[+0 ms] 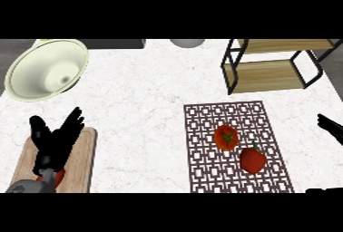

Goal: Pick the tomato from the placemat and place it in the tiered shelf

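White marble-look counter, wooden shelf boards in black metal frame, glossy tomato, wood-grain board

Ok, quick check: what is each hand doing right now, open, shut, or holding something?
Left hand: open, fingers straight, above the wooden cutting board, holding nothing.
Right hand: only a part shows at the view's right edge; cannot tell.

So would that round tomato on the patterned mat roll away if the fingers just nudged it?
Probably a little. The tomato looks round, so a nudge could roll it across the flat placemat, maybe toward the red pepper close beside it. Its skin looks smooth, so it may slip; curling around it seems safer than pushing.
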You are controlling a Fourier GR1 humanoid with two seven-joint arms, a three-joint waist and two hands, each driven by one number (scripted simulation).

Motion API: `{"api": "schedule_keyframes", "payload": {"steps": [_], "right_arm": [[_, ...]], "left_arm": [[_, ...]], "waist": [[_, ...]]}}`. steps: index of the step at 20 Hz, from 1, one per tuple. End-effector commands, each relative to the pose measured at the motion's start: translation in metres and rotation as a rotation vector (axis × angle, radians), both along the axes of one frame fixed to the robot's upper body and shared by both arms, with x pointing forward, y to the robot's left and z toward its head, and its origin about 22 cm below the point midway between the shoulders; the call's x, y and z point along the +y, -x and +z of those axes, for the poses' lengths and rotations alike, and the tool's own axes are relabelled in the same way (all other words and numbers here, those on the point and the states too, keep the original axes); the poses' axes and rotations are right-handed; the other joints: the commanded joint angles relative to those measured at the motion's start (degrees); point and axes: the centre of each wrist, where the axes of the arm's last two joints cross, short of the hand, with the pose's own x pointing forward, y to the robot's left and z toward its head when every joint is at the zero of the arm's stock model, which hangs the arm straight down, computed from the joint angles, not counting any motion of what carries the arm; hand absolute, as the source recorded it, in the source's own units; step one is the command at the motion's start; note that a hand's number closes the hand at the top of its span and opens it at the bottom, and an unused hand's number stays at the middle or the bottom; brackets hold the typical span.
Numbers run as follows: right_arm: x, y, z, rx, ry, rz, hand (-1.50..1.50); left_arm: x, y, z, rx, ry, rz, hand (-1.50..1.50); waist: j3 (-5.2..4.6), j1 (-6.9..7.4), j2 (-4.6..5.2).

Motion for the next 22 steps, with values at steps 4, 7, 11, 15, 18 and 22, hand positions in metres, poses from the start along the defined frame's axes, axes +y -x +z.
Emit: {"api": "schedule_keyframes", "payload": {"steps": [4,7,11,15,18,22], "right_arm": [[0.064,0.01,0.041,0.103,0.126,-0.09,-1.5],[0.094,0.003,0.059,0.107,0.128,-0.165,-1.5],[0.121,-0.005,0.067,0.135,0.231,-0.242,-1.5],[0.149,-0.016,0.053,0.213,0.268,-0.249,-1.5],[0.154,-0.037,0.063,0.267,0.344,-0.231,-1.5],[0.158,-0.029,0.057,0.301,0.407,-0.217,-1.5]], "left_arm": [[0.006,-0.001,-0.005,0.023,0.003,-0.003,0.0],[-0.014,0.025,-0.022,0.035,0.017,-0.029,0.0],[-0.006,-0.009,-0.003,0.021,0.011,-0.016,0.0],[-0.007,0.014,-0.012,0.036,0.027,-0.031,0.0],[-0.005,-0.008,0.002,0.023,0.037,-0.034,0.0],[-0.011,-0.002,-0.009,0.022,0.022,-0.015,0.0]], "waist": [[-0.14,0.2,0.22],[-0.14,1.22,0.25],[-0.11,0.96,0.36],[-0.03,1.35,0.32],[-0.03,1.21,0.37],[-0.01,0.81,0.29]]}}
